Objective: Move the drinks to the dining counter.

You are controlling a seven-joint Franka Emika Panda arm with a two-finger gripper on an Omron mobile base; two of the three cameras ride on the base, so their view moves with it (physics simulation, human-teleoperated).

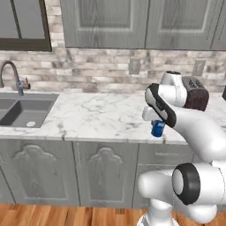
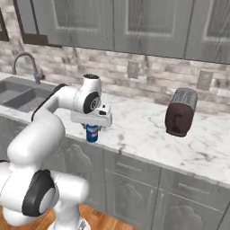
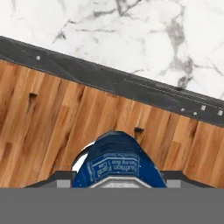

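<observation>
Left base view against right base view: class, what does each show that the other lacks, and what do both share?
Left base view alone: the sink basin seen from above, with its drain. Right base view alone: the toaster in full, nothing in front of it. Both: the blue soda can under the gripper near the marble worktop front edge, the faucet, brick wall and grey cabinets.

I count one blue soda can (image 2: pixel 92 133). One dark toaster (image 2: pixel 180 112) on my surface (image 1: pixel 101 117). One sink (image 1: pixel 24 111), one faucet (image 1: pixel 13 75). Two wall outlets (image 2: pixel 132 69), one near the middle, one off to the right. One window (image 1: pixel 24 24) at upper left. Three lower cabinet doors (image 1: pixel 105 170) facing me in the left base view.
</observation>
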